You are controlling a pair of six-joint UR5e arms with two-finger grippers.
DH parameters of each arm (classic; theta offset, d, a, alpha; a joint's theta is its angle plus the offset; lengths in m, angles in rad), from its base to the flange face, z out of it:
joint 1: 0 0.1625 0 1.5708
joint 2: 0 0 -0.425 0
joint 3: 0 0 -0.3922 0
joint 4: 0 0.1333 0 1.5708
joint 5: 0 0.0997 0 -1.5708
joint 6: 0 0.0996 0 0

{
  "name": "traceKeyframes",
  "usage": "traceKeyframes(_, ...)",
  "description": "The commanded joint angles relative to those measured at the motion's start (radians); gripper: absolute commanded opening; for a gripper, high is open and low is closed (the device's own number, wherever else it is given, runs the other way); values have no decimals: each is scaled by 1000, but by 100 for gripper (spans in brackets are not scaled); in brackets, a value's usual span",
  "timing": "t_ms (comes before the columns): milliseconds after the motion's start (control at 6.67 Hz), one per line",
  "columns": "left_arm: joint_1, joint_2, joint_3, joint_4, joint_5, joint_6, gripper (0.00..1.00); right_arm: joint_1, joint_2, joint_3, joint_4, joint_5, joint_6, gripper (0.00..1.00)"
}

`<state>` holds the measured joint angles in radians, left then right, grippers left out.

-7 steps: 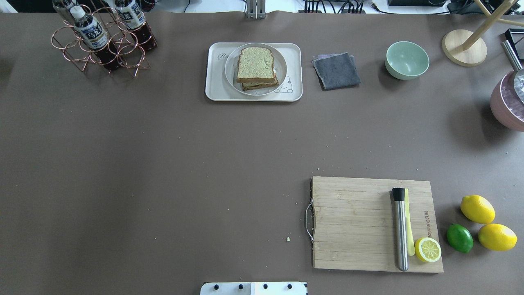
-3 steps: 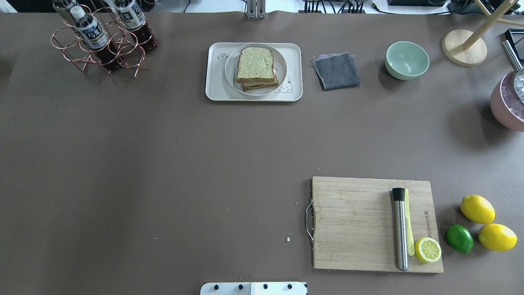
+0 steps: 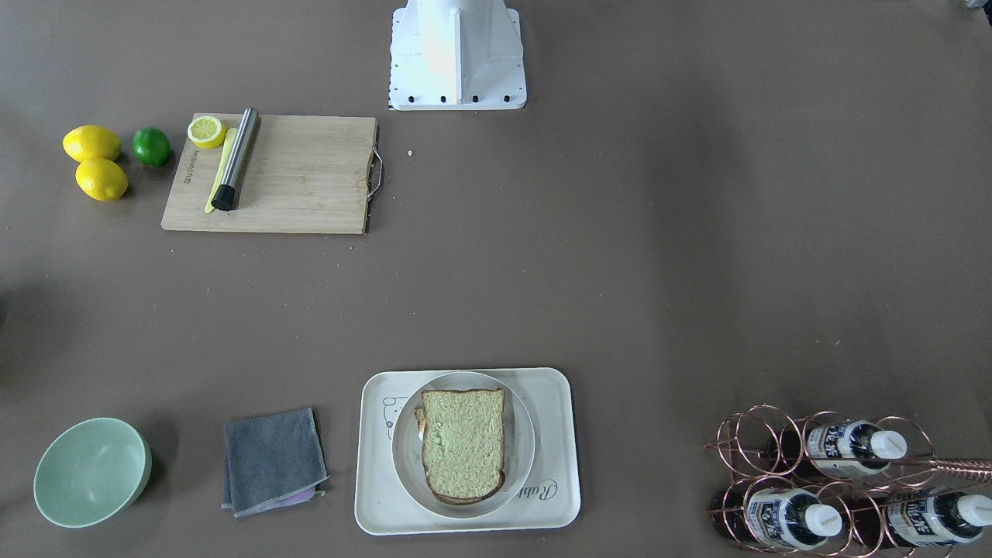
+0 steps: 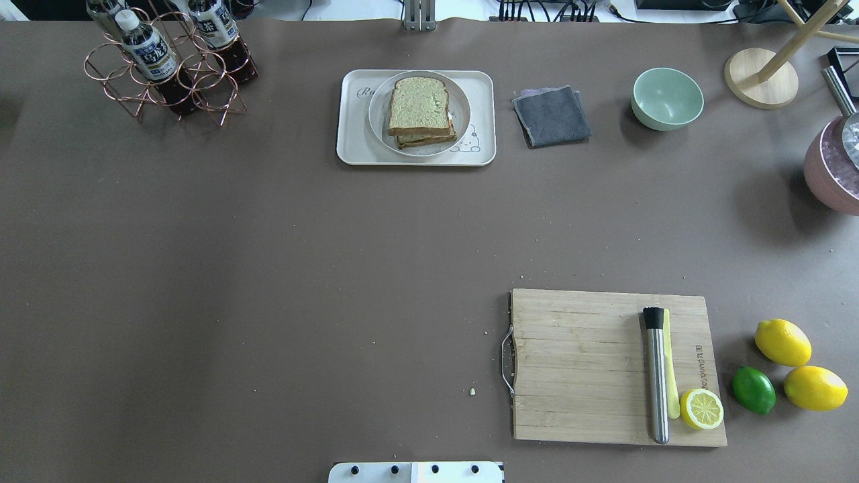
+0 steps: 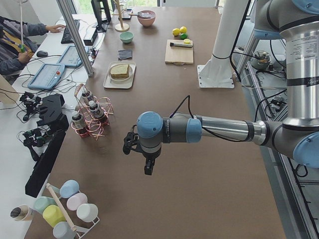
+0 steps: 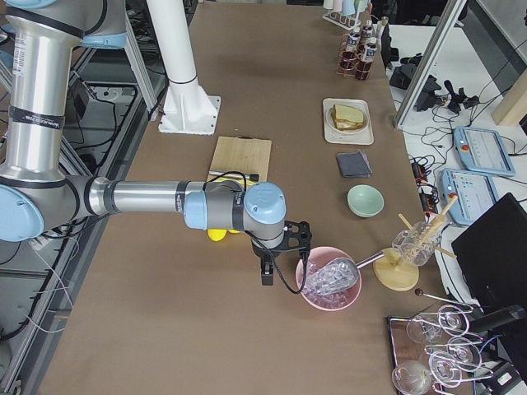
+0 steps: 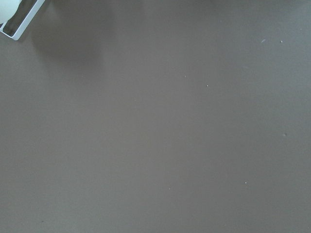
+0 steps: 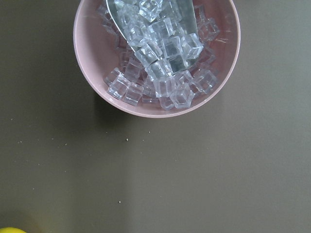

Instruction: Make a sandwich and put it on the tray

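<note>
My left pincer (image 5: pixel 147 166), right pincer (image 6: pixel 267 276): over counter (image 4: pixel 268 268), clenched or released I cannot tell | pale brown-crusted bread sandwich (image 4: pixel 419 107): on round white plate (image 4: pixel 378 124) inside cream rectangular tray (image 4: pixel 351 144)

Bright, diffuse light. Overhead view: brown table (image 4: pixel 268 268) dimmer at 9 o'clock; pale green round bowl (image 4: pixel 667 98), pink ice bowl (image 4: pixel 825 188) cast soft shadows toward 8 o'clock; cream-white rectangular tray (image 4: pixel 352 134) thin shadow along 6 o'clock edge. Left wrist view soft, vague shadow at 11 o'clock.
</note>
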<state>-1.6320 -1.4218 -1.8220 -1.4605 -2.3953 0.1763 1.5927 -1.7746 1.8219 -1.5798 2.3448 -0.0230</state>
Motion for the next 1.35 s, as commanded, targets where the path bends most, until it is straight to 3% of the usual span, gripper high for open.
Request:
traceKeyframes(0,-14,3,-25,0,2,-52,97,-30,0,7,-2,16,0,100)
traceKeyframes(750,-3,-11,-24,-7,1,-78,98,-53,-2,5,-2,39,2,100)
traceKeyframes(1200,-2,-14,18,-106,-8,-77,98,-54,21,-9,-2,34,2,100)
